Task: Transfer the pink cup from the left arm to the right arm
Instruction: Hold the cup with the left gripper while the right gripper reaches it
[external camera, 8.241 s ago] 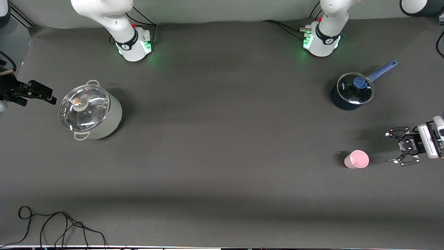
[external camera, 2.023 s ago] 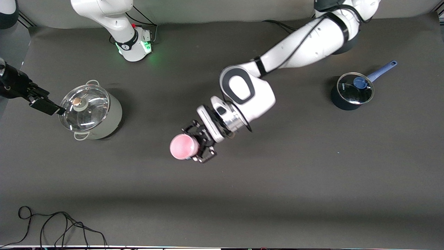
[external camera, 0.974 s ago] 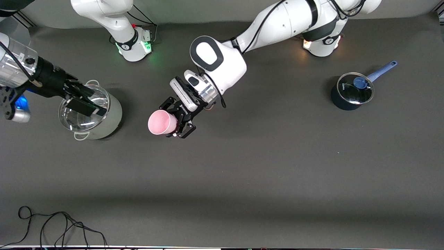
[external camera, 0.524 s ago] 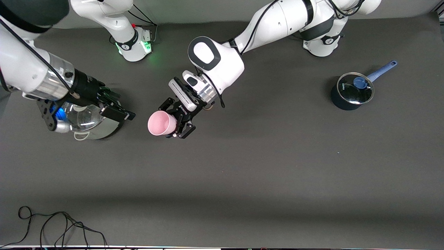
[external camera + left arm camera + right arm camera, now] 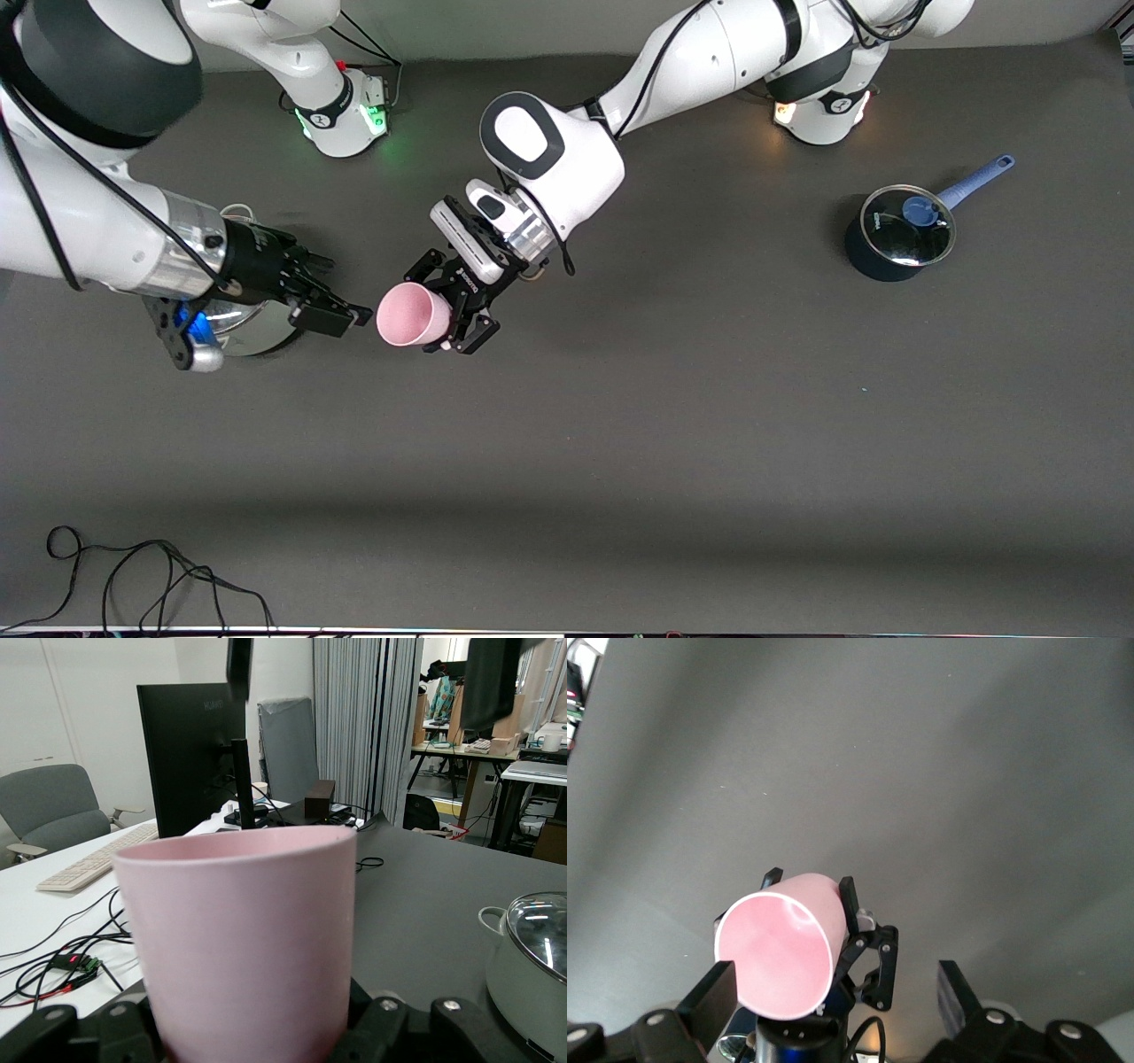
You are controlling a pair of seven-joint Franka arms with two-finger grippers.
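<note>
Front view: left tool (image 5: 456, 310) is gripping the cup (image 5: 409, 315) over the table (image 5: 709, 425); the right tool (image 5: 341, 315), spread wide, is risking knocking its rim.

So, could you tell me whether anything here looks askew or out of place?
Only the pink cup: the left gripper holds it tipped sideways in the air, mouth toward the open right gripper. That suits a handover; both pots sit upright, lids on.

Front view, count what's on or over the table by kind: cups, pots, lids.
Cups: 1, pink cup
Pots: 2, steel pot, blue saucepan
Lids: 2, steel pot's lid, saucepan's lid
Total: 5
</note>
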